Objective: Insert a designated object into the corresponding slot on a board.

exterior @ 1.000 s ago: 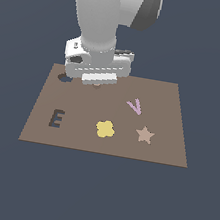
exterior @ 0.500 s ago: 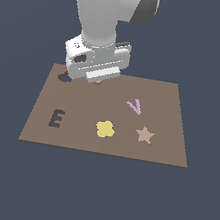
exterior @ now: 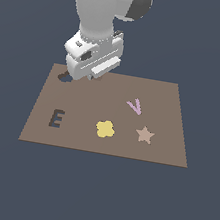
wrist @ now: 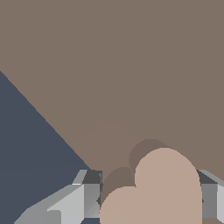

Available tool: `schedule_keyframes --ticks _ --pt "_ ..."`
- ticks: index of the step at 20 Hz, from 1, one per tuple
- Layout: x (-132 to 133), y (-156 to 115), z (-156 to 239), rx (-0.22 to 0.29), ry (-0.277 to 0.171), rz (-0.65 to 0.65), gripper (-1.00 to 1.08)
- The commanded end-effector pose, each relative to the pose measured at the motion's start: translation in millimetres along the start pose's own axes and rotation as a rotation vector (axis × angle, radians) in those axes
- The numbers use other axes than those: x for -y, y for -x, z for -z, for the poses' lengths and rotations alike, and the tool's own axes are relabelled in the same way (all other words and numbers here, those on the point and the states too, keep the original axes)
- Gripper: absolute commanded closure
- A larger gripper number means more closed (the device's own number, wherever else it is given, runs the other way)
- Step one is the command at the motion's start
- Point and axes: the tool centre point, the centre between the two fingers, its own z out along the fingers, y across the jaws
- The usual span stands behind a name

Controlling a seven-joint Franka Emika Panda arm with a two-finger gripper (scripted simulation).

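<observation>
You are looking at the gripper (wrist: 148,199) clamping the pink heart piece (wrist: 159,192) | hovering at the board's (exterior: 165,96) 10 o'clock corner | heart slot (exterior: 64,77) peeking out beside it

Place: simulator render (no room)
Evidence: flat navy void around brown board (exterior: 160,95), frame centre; untextured surfaces

The only readable signs stand on the brown board (exterior: 167,142): a dark letter E (exterior: 56,118) at about eight o'clock and a lilac letter V (exterior: 134,106) at two o'clock of centre.
</observation>
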Motion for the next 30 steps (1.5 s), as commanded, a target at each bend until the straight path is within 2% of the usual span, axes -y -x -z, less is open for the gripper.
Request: schedule_keyframes --ticks 1,15,30 --pt "1 6 1 0.000 0.001 0.100 1.08" --pt "-4 39 2 0.000 0.001 0.630 1.08" --pt "-27 66 4 0.000 0.002 1.176 1.08"
